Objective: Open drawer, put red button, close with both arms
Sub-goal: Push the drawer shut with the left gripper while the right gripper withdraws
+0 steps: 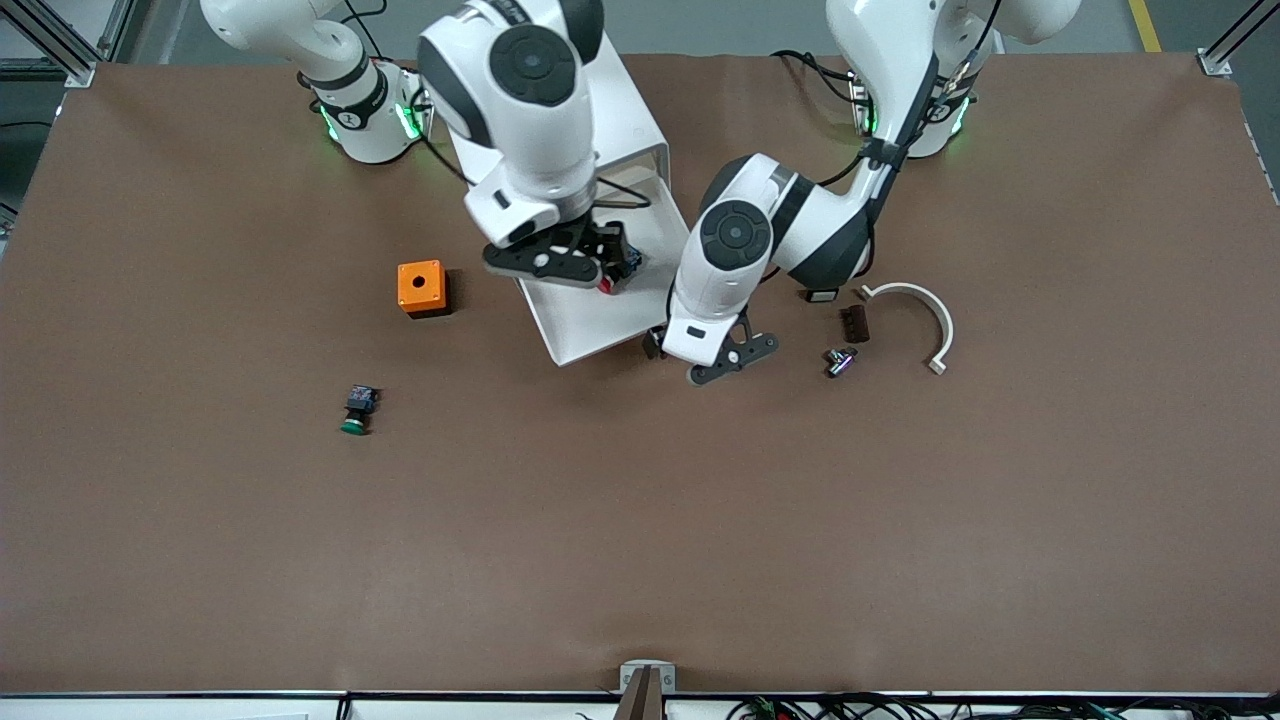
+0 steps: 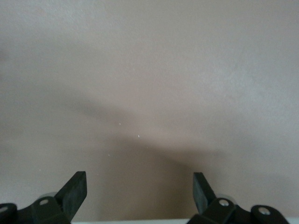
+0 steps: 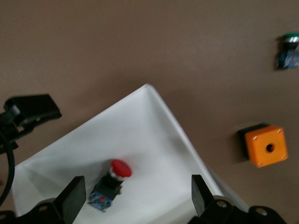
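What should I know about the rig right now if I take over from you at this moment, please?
Right gripper: jaws open, over the pulled-out drawer, holding nothing.
Left gripper: jaws open and empty, low at the corner of the drawer's front nearest the left arm's end of the table.
Red button: lying in the drawer, free of the jaws.
Green button and orange box: on the table toward the right arm's end, not part of the job.
Done: drawer opened, red button put in.
Left: lift the right gripper clear, then push the drawer shut with both arms.
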`<action>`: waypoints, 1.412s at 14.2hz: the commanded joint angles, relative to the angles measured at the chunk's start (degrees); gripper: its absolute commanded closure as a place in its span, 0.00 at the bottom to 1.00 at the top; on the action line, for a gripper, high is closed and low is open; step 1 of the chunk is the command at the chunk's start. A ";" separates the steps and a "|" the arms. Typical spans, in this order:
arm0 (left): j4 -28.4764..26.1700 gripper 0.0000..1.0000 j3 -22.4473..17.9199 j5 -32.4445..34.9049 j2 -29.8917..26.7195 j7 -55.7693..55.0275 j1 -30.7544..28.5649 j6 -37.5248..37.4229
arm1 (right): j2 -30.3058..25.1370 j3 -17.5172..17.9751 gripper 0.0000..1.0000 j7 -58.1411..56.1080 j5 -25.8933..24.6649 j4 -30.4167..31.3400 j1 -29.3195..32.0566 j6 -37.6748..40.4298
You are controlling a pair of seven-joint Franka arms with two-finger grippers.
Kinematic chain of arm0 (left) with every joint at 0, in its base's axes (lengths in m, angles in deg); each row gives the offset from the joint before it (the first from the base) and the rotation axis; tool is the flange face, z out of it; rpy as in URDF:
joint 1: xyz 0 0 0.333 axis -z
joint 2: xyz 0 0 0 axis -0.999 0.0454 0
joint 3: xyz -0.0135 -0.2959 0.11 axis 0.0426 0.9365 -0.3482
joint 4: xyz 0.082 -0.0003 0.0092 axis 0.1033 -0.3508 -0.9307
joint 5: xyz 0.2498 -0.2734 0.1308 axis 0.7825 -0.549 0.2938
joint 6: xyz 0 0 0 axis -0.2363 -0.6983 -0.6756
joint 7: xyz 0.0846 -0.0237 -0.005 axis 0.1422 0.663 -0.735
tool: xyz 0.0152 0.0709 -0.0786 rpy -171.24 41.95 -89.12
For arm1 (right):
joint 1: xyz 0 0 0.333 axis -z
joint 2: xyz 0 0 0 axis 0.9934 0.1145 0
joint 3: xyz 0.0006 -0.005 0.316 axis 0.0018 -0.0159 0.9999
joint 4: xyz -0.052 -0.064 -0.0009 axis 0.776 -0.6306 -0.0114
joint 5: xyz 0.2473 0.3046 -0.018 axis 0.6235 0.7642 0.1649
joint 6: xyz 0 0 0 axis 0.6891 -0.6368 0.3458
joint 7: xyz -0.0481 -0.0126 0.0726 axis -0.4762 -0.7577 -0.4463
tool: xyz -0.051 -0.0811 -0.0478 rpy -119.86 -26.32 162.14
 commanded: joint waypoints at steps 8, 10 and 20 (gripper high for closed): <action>0.00 0.00 -0.10 1.05 0.53 -3.71 5.16 0.69 | -7.29 0.76 0.00 -39.27 -0.11 -2.29 26.93 11.76; 0.00 0.00 -0.10 0.61 0.70 -4.16 6.13 0.52 | -7.29 0.85 0.00 -45.07 -0.11 -3.61 32.12 14.23; 0.17 0.00 6.04 0.52 0.88 -11.36 7.01 0.17 | -7.20 0.85 0.00 -50.19 -0.20 -4.85 41.10 20.48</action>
